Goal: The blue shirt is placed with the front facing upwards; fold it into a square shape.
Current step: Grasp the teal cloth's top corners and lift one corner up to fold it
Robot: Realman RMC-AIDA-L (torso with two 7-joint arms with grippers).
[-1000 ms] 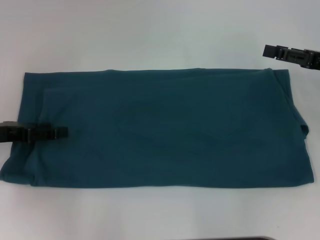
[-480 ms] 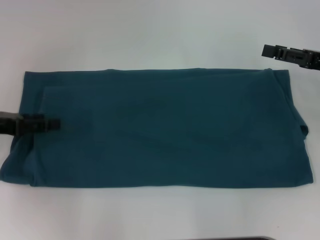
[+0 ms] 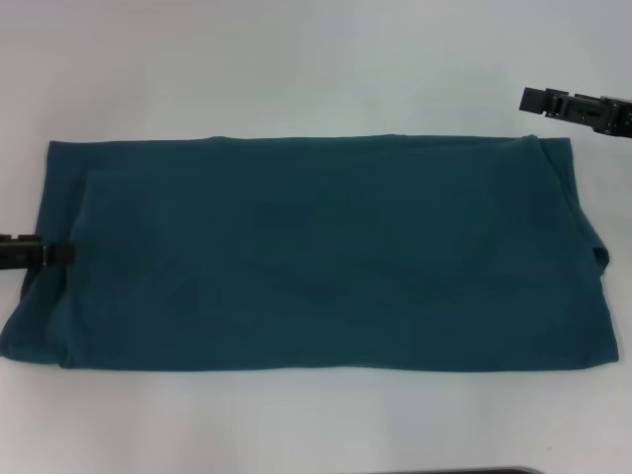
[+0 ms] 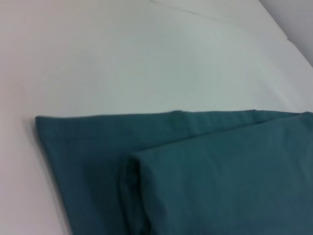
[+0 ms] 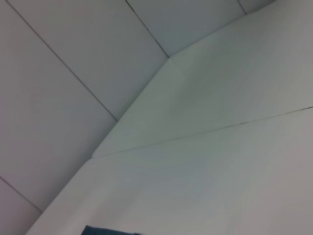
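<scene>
The blue shirt (image 3: 326, 257) lies flat on the white table (image 3: 296, 69) as a long teal rectangle, plain side up, with no letters showing. Layered folded edges run along its left end (image 4: 205, 176). My left gripper (image 3: 61, 253) sits low over the shirt's left edge, mostly out of the picture, and nothing hangs from it. My right gripper (image 3: 531, 99) hovers over bare table just beyond the shirt's far right corner, apart from the cloth. In the right wrist view only a sliver of the shirt (image 5: 105, 231) shows.
White tabletop surrounds the shirt on all sides. A dark strip (image 3: 474, 471) shows at the near edge of the head view. Table seams and a pale wall (image 5: 73, 58) appear in the right wrist view.
My left gripper has drawn back leftward, from well over the shirt's left part to its very edge. The shirt and the right gripper have not moved.
</scene>
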